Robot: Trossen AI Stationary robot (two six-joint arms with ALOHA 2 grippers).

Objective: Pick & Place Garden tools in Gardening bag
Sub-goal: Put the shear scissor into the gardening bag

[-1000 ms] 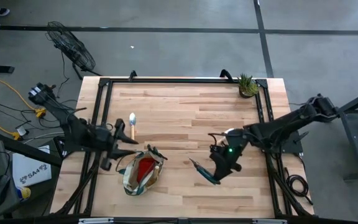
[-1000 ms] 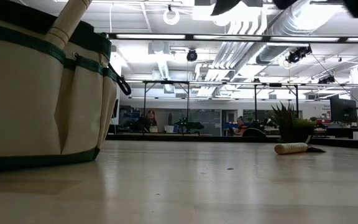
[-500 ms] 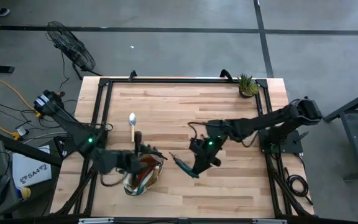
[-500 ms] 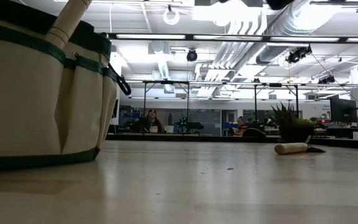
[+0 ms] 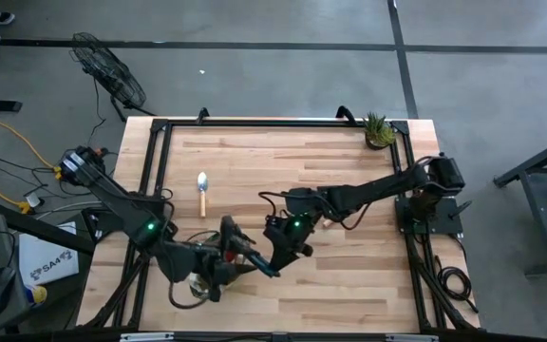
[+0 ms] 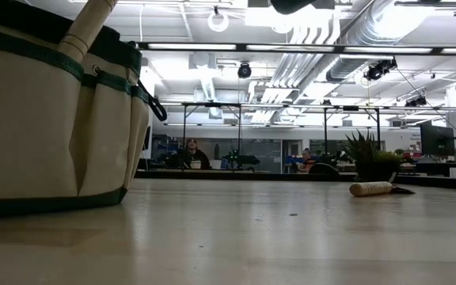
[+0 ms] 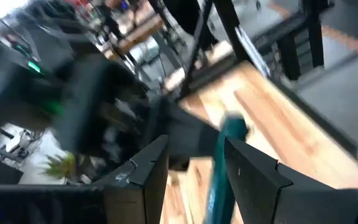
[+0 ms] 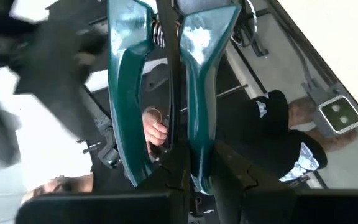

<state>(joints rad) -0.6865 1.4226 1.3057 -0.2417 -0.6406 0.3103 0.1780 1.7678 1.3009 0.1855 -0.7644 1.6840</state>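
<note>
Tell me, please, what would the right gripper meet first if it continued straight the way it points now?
Probably the person beyond the table's front edge: the right gripper, shut on green-handled pruners, points out over that edge. Heights are unclear.

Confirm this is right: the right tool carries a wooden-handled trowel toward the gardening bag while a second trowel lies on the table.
Not quite. The right tool carries green-handled pruners, not a trowel; the right wrist view shows the green handles clamped between its fingers. The rest holds: it is near the gardening bag, and a trowel lies on the table.

Open lab hall (exposed ducts (image 6: 323, 36), strip lights, workstations)
</note>
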